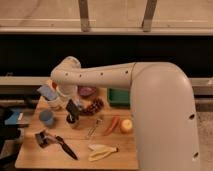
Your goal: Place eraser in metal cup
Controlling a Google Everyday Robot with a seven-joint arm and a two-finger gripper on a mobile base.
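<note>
A white robot arm [100,76] reaches from the right across a wooden worktop [40,159], bends at an elbow over the far-left part and drops its tool [69,101] towards the middle of the clutter. The tool hangs low over the left half of the worktop, just above a small shiny metal cup [73,121]. Whether it is open or closed cannot be told.

A small black eraser [73,108] sits tilted at the tool's end, directly over the mouth of the metal cup. It is very close to the rim, and it is not clear whether it touches it or whether the tool has hold of it.

A matte blue cup [46,117] stands to the left of the metal cup, and a white cup [55,102] stands farther back, beside the arm. A purple bowl [88,91] and a bunch of dark grapes [95,106] lie just right of the tool, with a green tray [119,96] at the far right edge.

Nearer the camera are a piece of metal cutlery [94,127], a carrot [112,125] and a round yellow fruit [126,126]. A long black-handled tool [64,146] lies at the near left, and a banana [101,151] lies along the near edge.
</note>
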